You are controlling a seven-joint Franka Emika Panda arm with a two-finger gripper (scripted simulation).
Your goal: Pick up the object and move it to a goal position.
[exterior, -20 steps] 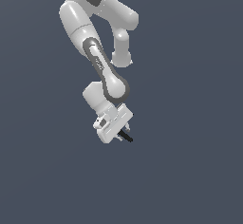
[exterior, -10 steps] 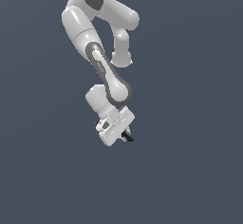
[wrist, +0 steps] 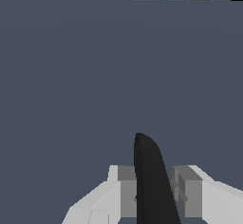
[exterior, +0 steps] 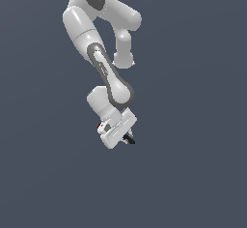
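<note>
Clenching a small black tapered object point(wrist: 152, 180) between its two pale grey fingers point(wrist: 124, 194), the white parallel-jaw gripper point(exterior: 128, 139) hangs at the end of the white jointed arm point(exterior: 99, 53), surrounded on all sides by a featureless slate-grey backdrop point(exterior: 193, 164).

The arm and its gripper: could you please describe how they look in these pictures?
The arm is glossy white, built of rounded segments with dark grey bands at the joints. The gripper has a boxy white body and angular white fingers with grey inner pads. No cables show.
</note>
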